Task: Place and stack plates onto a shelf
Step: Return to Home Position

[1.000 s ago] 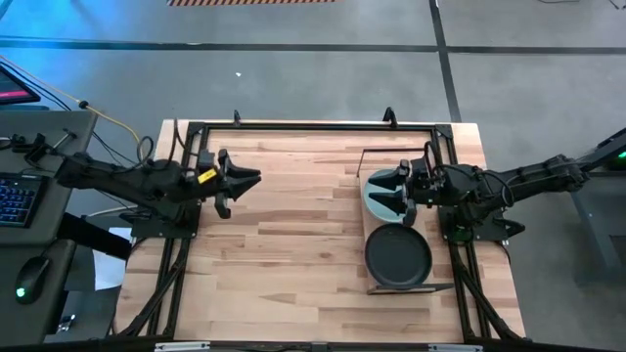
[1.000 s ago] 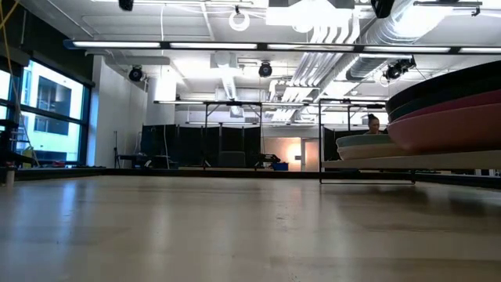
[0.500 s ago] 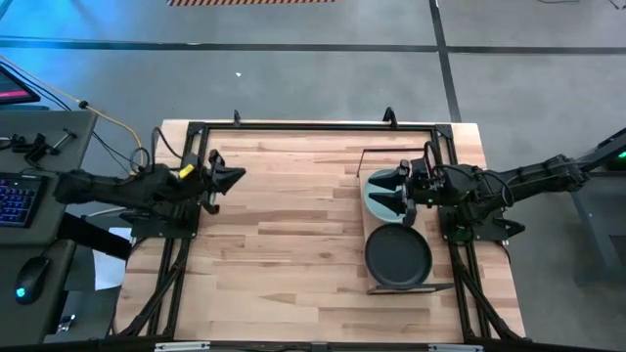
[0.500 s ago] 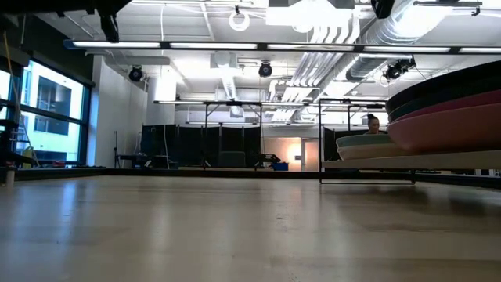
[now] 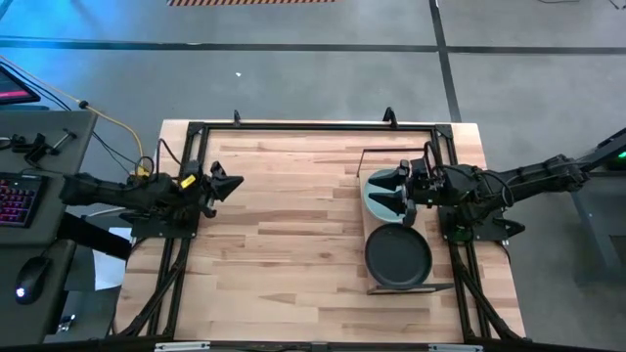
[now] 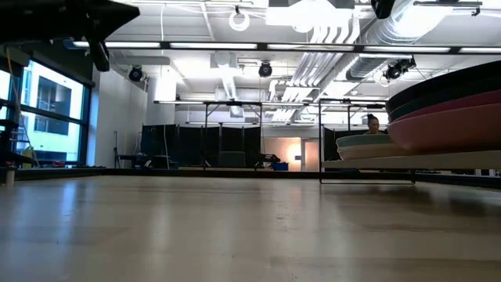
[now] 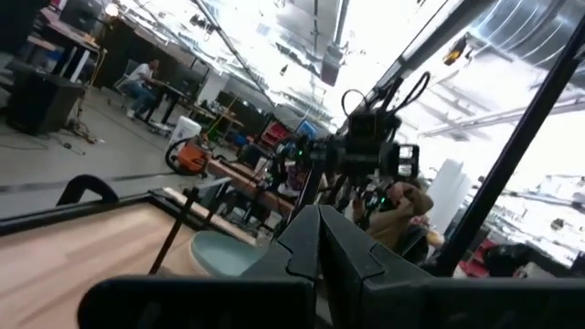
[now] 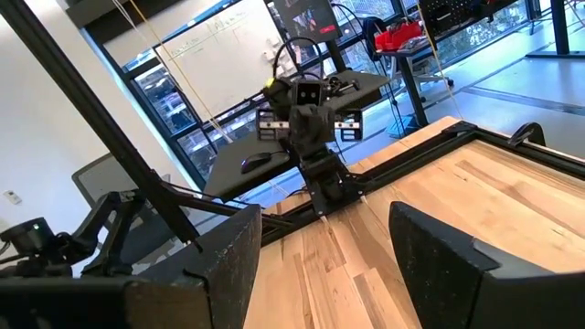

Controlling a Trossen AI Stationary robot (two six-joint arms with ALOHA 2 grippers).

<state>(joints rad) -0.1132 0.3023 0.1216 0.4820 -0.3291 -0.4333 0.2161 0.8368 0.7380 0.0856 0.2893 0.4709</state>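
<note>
Two stacks of plates rest on the shelf (image 5: 386,161) at the table's right. The near stack has a black plate (image 5: 398,256) on top; the low view shows dark green and magenta plates (image 6: 450,117) below it. The far stack is topped by a pale teal plate (image 5: 373,202). My right gripper (image 5: 389,196) hangs open above that teal plate, pointing level toward the table's left, with nothing between its fingers (image 8: 228,260). My left gripper (image 5: 231,183) is shut and empty over the table's left edge, far from the shelf.
Bare plank tabletop (image 5: 293,235) lies between the two arms. A black frame (image 5: 293,125) runs around the table's edges. A desk with a keyboard (image 5: 15,200) stands beyond the left edge. A person (image 6: 373,124) shows in the room behind.
My left gripper has drawn back toward the table's left edge and sunk lower. Its fingers, apart a second ago, have shut on nothing. My right gripper and the plates have kept still.
</note>
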